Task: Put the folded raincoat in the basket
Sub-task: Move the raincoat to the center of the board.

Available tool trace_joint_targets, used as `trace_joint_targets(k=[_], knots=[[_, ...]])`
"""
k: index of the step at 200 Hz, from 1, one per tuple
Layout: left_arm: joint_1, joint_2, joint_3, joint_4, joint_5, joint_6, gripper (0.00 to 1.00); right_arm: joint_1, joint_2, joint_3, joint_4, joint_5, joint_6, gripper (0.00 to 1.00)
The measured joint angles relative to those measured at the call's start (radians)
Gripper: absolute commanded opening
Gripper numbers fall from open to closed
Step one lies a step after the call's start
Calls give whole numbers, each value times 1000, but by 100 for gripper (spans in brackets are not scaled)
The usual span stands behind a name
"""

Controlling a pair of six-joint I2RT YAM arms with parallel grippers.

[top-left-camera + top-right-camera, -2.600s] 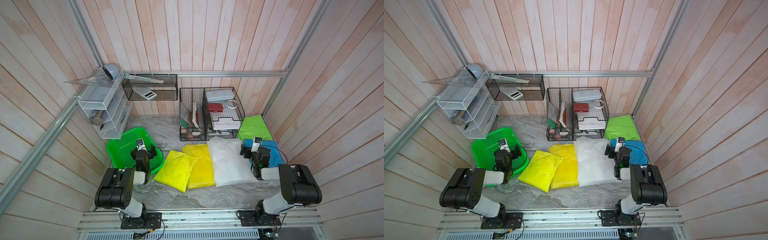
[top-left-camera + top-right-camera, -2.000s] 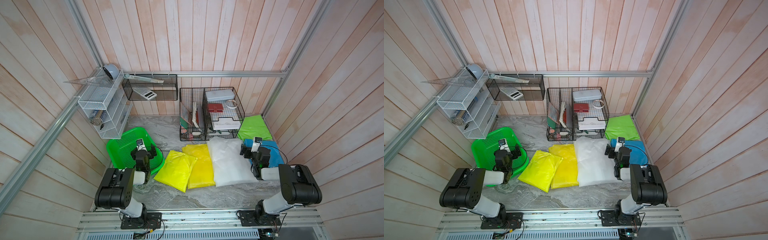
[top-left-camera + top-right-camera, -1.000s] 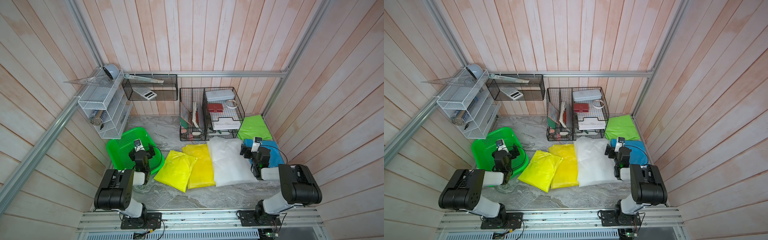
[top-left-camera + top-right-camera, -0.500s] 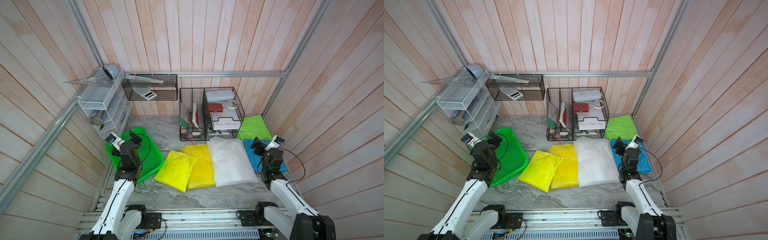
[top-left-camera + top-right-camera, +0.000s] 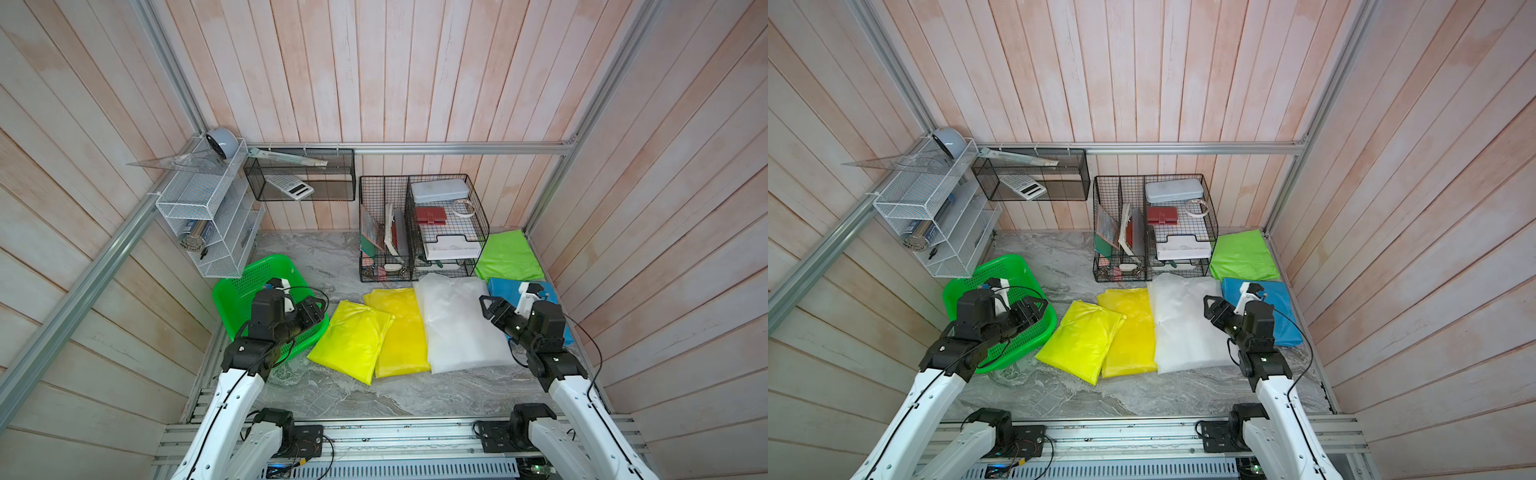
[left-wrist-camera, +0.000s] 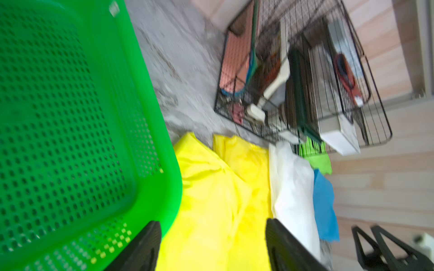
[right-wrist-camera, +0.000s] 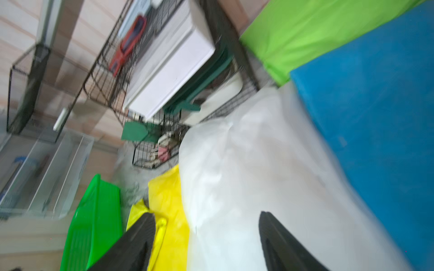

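Though perforated, glossy rectangular basket (image 5: 249, 279)

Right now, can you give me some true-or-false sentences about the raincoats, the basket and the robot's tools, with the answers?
1. The white raincoat lies between a yellow raincoat and the blue raincoat. True.
2. A raincoat is in the green basket. False: none shows in it; all lie on the marble table.
3. The left tool grips a yellow raincoat. False: it is open and empty, over the basket's edge.
4. The light green raincoat lies beside the black wire rack. True.
5. The right tool is shut. False: it is open, above the white raincoat.
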Motion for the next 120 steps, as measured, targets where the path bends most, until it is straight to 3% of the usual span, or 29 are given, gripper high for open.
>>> trace_joint_targets(k=[16,32,47,74,120], knots=[[-79,14,0,-34,2,-6,56,191,38,26,-49,3,31,59],[-124,60,-2,-46,0,-5,54,380,94,63,-71,29,60,59],[-150,111,-12,-40,-2,-2,51,494,170,101,-67,47,84,59],[-182,197,-54,-19,-8,-5,38,611,343,184,-53,71,97,59],[-194,301,-64,16,-12,-20,36,664,565,245,28,75,134,60]])
